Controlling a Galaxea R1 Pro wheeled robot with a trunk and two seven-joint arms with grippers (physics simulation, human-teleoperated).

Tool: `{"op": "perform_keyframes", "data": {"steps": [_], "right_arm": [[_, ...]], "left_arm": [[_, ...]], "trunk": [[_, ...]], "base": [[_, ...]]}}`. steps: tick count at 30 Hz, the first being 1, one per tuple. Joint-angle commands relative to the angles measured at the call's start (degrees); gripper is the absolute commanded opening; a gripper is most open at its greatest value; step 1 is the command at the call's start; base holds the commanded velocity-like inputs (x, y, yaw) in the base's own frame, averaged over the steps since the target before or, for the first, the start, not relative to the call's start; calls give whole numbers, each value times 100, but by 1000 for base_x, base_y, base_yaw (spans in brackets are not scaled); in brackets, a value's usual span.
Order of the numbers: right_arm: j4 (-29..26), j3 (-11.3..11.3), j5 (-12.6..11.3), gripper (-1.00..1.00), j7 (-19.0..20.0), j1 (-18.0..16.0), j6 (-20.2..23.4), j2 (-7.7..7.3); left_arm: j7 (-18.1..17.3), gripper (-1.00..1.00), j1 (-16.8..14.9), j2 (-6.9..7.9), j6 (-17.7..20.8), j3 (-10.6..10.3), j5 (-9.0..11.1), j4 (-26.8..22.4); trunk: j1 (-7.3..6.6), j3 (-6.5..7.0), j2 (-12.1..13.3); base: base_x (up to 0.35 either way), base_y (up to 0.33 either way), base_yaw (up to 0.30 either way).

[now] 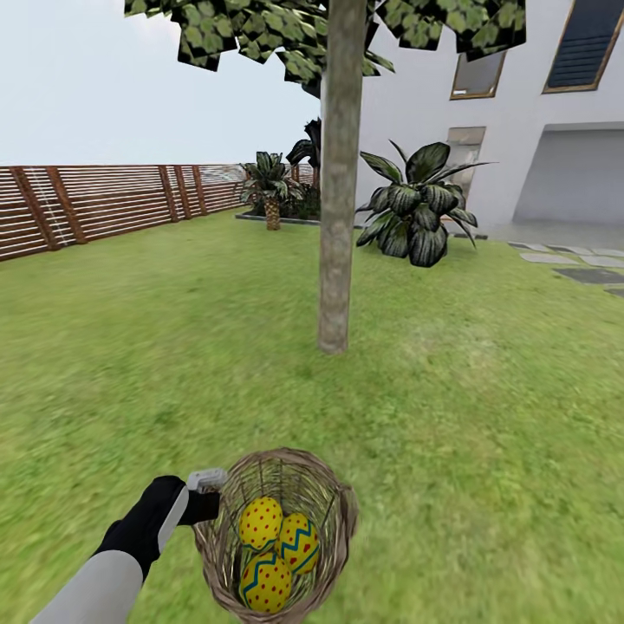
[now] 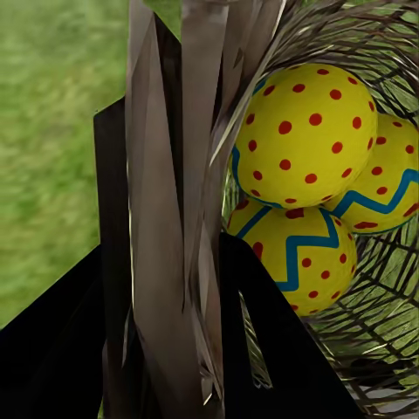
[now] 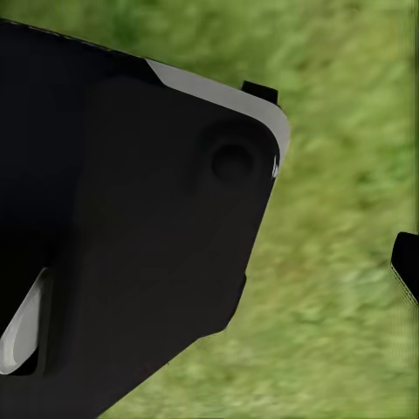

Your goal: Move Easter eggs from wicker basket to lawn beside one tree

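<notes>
head: left gripper (image 1: 206,496) clamped on wicker basket (image 1: 334,520) rim, three Easter eggs (image 1: 276,555) inside, tree (image 1: 336,260) ahead on lawn (image 1: 485,390). left wrist: rim pinched, keep basket level. right wrist: grass, right gripper state can't tell

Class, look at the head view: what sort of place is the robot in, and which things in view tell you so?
Most likely a house's back garden: a lawn with a tree on it, a wooden fence along one side, and a white house behind.
</notes>
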Motion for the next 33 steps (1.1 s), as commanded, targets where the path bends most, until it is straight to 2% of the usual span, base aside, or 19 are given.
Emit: {"op": "perform_keyframes", "data": {"steps": [1,33], "right_arm": [[24,-48,44,100,7,-9,-39,-3],[24,-48,44,100,7,-11,-39,-3]], "left_arm": [[-18,-100,-5,-2,31,18,69,-8],[-18,-100,-2,-2,31,18,69,-8]], "trunk": [[5,-8,-7],[5,-8,-7]], "base": [[324,88,0],[324,94,0]]}}
